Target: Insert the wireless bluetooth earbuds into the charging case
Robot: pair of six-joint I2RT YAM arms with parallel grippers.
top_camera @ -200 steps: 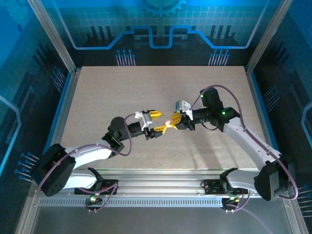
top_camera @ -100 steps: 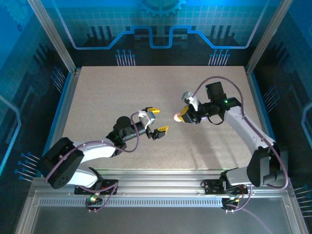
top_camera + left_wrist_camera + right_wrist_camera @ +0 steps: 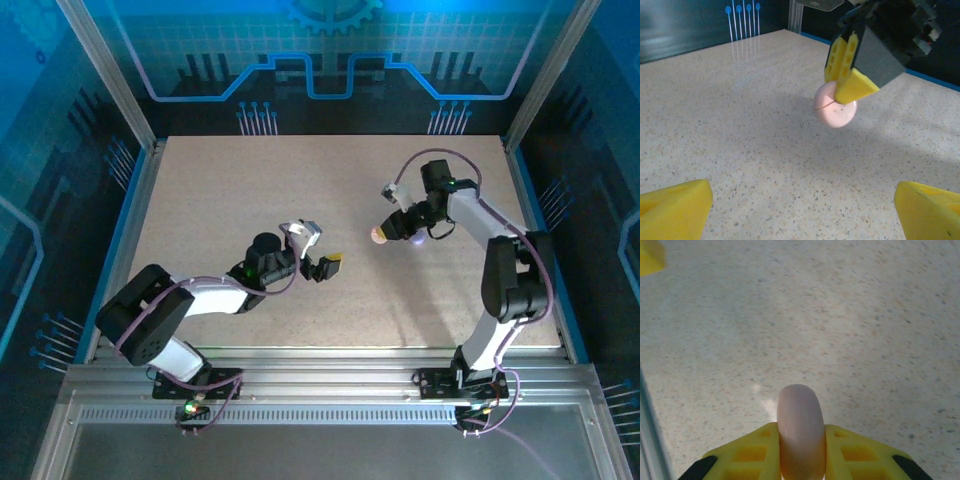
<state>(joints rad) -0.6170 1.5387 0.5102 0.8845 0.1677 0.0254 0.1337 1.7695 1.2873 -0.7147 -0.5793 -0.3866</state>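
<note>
Clamped pink charging case (image 3: 832, 112) edge-on in R gripper (image 3: 846, 80); L gripper (image 3: 322, 250) spread wide, empty. Step prob. lowering case to table; next likely set down and let go.

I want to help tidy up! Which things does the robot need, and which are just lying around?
Needed:
- pink charging case, pinched in the right gripper
- left gripper, open, empty

Just there:
- speckled table
- blue back wall
- metal rail at the front
</note>
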